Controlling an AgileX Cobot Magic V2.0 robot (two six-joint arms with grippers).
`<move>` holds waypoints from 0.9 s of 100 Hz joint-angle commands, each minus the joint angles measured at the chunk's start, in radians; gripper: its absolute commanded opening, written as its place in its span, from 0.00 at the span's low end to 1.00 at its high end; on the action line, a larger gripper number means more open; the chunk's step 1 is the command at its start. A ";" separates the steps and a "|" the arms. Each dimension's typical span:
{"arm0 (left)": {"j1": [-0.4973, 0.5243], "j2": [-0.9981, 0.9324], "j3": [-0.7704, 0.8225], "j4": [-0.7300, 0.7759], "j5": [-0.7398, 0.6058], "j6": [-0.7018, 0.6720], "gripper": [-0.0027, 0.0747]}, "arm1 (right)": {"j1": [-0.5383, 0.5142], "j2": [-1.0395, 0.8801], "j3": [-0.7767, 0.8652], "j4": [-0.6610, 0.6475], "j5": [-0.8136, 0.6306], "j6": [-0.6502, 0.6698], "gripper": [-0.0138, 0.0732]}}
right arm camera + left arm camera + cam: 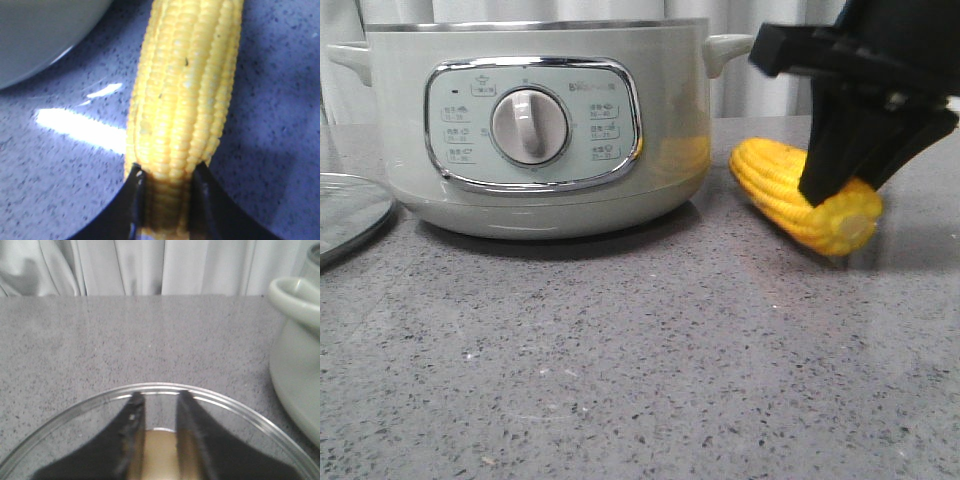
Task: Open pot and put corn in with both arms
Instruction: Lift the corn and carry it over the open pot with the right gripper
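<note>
**Ana:** One big thing fills the front view: the pot (535, 120), pale grey-green, standing on the speckled grey table (640, 370) with white curtains (570, 10) behind it. No lid sits on its steel rim.

**Ben:** Any writing on it?

**Ana:** Its chrome-framed control panel (533, 122) carries a small brand mark above the central dial (529, 126), too blurred to read. Around the dial are little icons with captions and number pairs underneath; I cannot make those out either.

**Ben:** And the lid?

**Ana:** A flat glass lid (350, 212) lies on the table left of the pot, apart from it. In the left wrist view the left gripper (159, 402) sits over that lid, its fingers narrowly apart with a brass-coloured knob (159, 455) between them. Whether they press on the knob, I cannot tell.

**Ben:** Where is the corn?

**Ana:** The corn (805, 195) lies on the table just to the right of the pot, not touching it, its pale stub end turned toward the camera. The right gripper (835, 190) comes down on it near that end; in the right wrist view its fingers (135, 200) close against both sides of the cob.
</note>
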 commanded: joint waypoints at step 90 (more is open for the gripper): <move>-0.005 -0.345 -0.028 0.020 0.066 -0.007 0.01 | 0.078 -0.304 -0.176 0.018 0.034 0.009 0.09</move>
